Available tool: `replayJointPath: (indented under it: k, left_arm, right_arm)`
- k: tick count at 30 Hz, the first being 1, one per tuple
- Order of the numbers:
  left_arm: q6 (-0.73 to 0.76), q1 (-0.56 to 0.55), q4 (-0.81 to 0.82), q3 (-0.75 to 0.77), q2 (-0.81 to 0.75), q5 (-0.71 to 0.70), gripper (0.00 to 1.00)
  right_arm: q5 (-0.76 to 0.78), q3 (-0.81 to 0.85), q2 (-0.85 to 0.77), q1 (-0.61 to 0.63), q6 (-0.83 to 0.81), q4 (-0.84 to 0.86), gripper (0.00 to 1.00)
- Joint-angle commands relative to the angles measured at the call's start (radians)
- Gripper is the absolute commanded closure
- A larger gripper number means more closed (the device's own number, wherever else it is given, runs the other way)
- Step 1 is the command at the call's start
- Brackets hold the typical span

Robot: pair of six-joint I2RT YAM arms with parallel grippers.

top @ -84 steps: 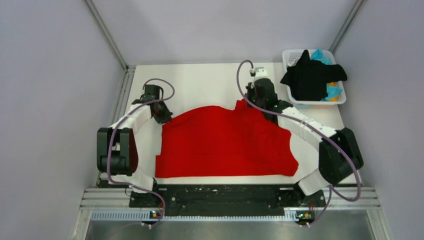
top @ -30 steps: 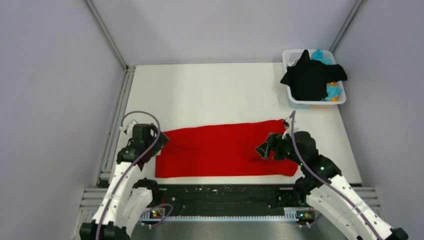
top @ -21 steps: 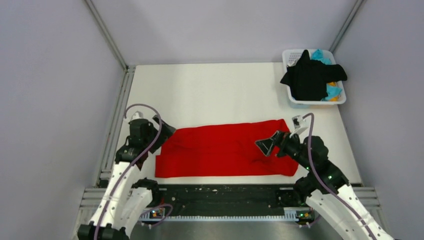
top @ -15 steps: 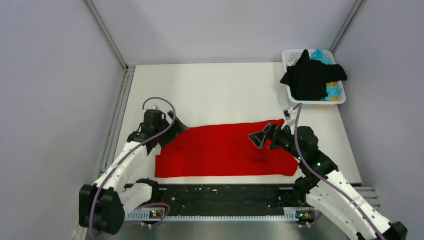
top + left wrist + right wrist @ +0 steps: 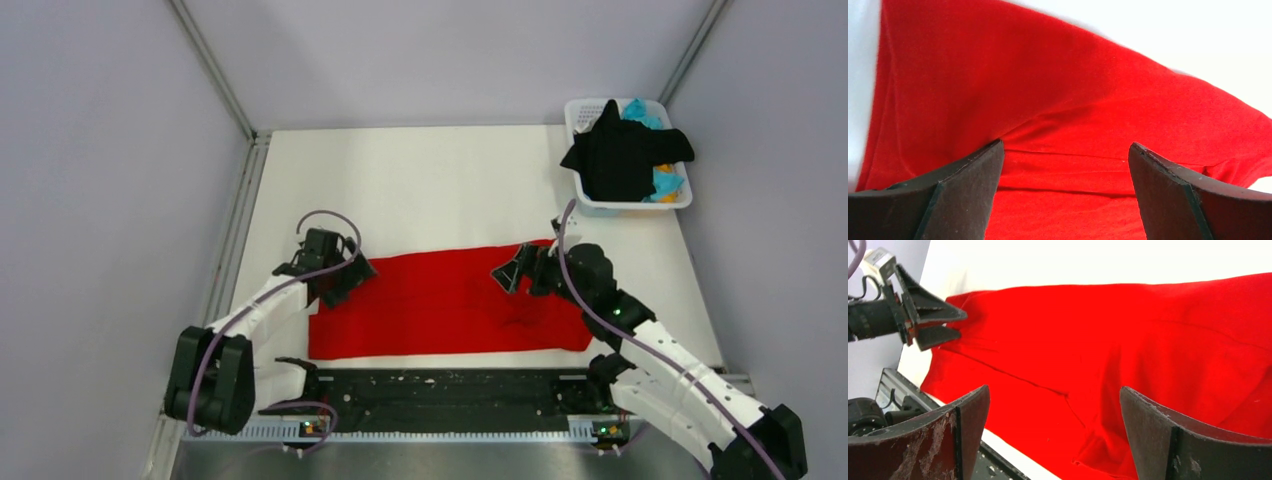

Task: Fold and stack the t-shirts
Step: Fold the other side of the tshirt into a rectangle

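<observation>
The red t-shirt [image 5: 440,305] lies folded into a long strip across the near part of the white table [image 5: 420,180]. My left gripper [image 5: 350,277] hovers open over the strip's far-left corner; the left wrist view shows red cloth [image 5: 1063,100] below my left gripper [image 5: 1065,145], nothing between the jaws. My right gripper [image 5: 510,272] is open above the strip's right half. In the right wrist view the shirt [image 5: 1128,340] spreads under my right gripper [image 5: 1053,389], with the left gripper [image 5: 960,324] beyond. A black t-shirt [image 5: 620,155] drapes over the basket.
The white plastic basket [image 5: 580,110] stands at the far right corner, with cyan cloth [image 5: 640,110] and orange cloth [image 5: 665,168] under the black shirt. A black rail [image 5: 450,385] runs along the near edge. Grey walls close in on both sides.
The spread shirt is now a folded strip. Over the last second both grippers moved inward above it; the right one opened wider.
</observation>
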Motion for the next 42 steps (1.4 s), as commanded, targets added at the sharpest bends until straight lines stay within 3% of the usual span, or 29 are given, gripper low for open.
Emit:
replayJointPath:
  k: [1,9,14,17,20,25,28,32,36,42]
  left_arm:
    - [-0.018,0.002,-0.152,-0.060,-0.131,-0.146,0.01]
    - [-0.063,0.002,-0.342,-0.062,-0.335,-0.382,0.01]
    - [-0.090,0.002,-0.368,-0.056,-0.330,-0.426,0.01]
    - [-0.113,0.002,-0.432,0.025,-0.305,-0.426,0.01]
    - [-0.088,-0.001,-0.463,0.127,-0.335,-0.402,0.01]
    - [-0.002,-0.002,-0.262,0.143,-0.408,-0.216,0.01]
    - [0.015,-0.002,-0.152,0.108,-0.370,-0.120,0.01]
    - [0.023,-0.002,-0.154,0.123,-0.262,-0.122,0.01]
    - [0.028,-0.003,-0.103,0.110,-0.196,-0.084,0.01]
    - [0.039,-0.002,-0.057,0.089,-0.148,-0.038,0.01]
  right_arm:
    - [0.051,0.004,-0.030,0.007,-0.038,0.023,0.01]
    - [0.063,-0.005,-0.053,0.009,-0.050,-0.002,0.01]
    - [0.063,-0.001,-0.043,0.008,-0.042,-0.025,0.01]
    - [0.056,-0.001,-0.019,0.009,-0.010,-0.046,0.01]
    - [0.000,-0.013,0.028,0.008,0.024,-0.048,0.01]
    - [-0.193,-0.059,0.115,0.009,0.072,-0.016,0.01]
    - [-0.275,-0.079,0.121,0.020,0.077,-0.100,0.01]
    - [-0.334,-0.109,0.063,0.077,0.107,-0.224,0.01]
    - [-0.321,-0.073,-0.064,0.104,0.122,-0.327,0.01]
    - [-0.146,0.021,-0.205,0.103,0.134,-0.359,0.01]
